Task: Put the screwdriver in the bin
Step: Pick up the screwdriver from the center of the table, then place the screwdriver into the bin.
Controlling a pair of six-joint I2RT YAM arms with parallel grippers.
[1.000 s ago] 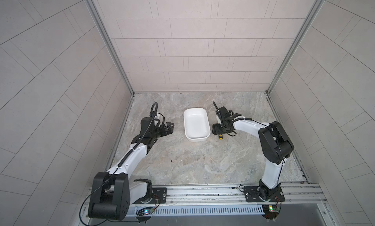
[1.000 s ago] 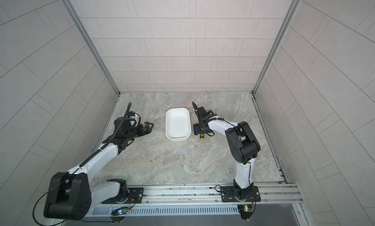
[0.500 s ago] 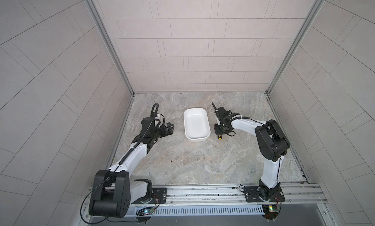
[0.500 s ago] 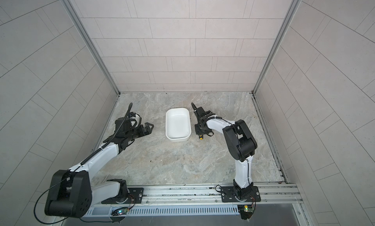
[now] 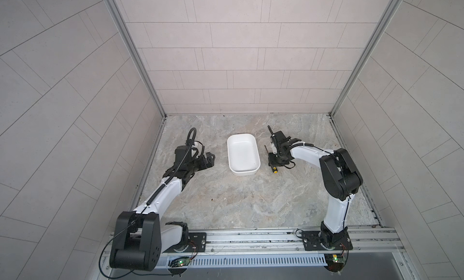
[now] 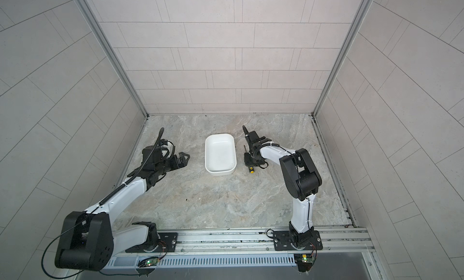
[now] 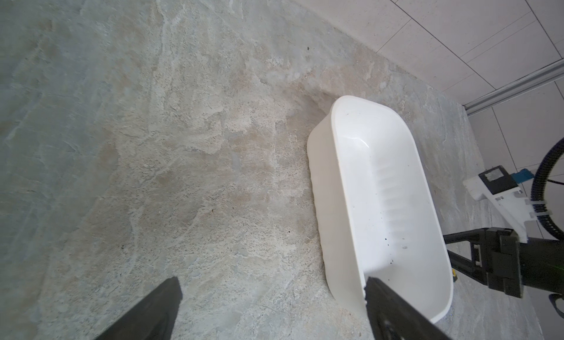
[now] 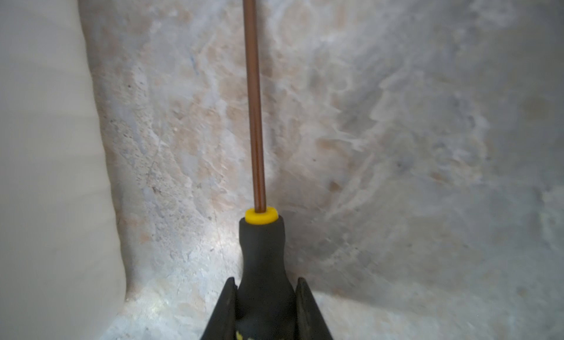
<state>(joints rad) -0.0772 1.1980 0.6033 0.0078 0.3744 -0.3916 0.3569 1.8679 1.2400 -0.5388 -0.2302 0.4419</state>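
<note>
Right gripper (image 8: pixel 265 285): clamped on the black handle of the slim screwdriver (image 8: pixel 254 109) with thin dark shaft and yellow collar.
Screwdriver location: low over the marbled stone tabletop (image 5: pixel 226 203), outside the shallow white rectangular plastic bin (image 5: pixel 242 153), just beside its long wall.
Long axis: parallel to the bin's long side; tip toward the tiled back wall (image 5: pixel 238 65), yellow cap toward the metal base rail (image 5: pixel 251 237).
Key relation: bin lies left of the grip, so a sideways carry should suffice.
Left gripper (image 5: pixel 211 158): spread, empty, beyond the bin.

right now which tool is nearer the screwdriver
Right. The right tool is shut on the black handle of the screwdriver, just beside the bin. The left tool hangs open on the opposite side of the bin, touching nothing.
</note>
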